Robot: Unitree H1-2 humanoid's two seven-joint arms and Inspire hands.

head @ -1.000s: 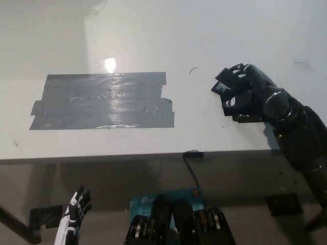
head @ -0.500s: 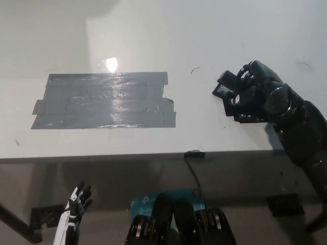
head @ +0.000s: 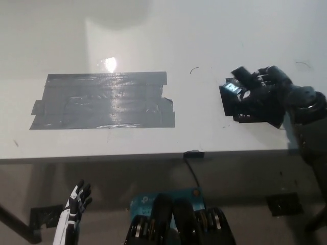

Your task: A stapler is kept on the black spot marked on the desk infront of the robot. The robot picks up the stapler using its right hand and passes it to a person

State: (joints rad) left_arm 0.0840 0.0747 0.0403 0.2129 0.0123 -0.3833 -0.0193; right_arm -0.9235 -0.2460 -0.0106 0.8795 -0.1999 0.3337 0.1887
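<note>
1. The white desk (head: 204, 46) fills the upper part of the view; its front edge runs across the middle.
2. A grey taped patch (head: 102, 100) lies on the desk's left half, a rough rectangle of overlapping strips with a glare on its upper edge. Nothing rests on it.
3. The black right hand (head: 260, 97) is over the desk's right side, right over the black spot. Its fingers (head: 265, 74) are curled round a dark blocky thing, seemingly the stapler (head: 233, 97), which sticks out towards the grey patch from the hand's left side.
4. The white left hand (head: 76, 201) hangs low at the lower left, below the desk edge, holding nothing, fingers slightly spread.
5. A thin dark cable (head: 193, 173) drops from the desk's front edge near the middle.
</note>
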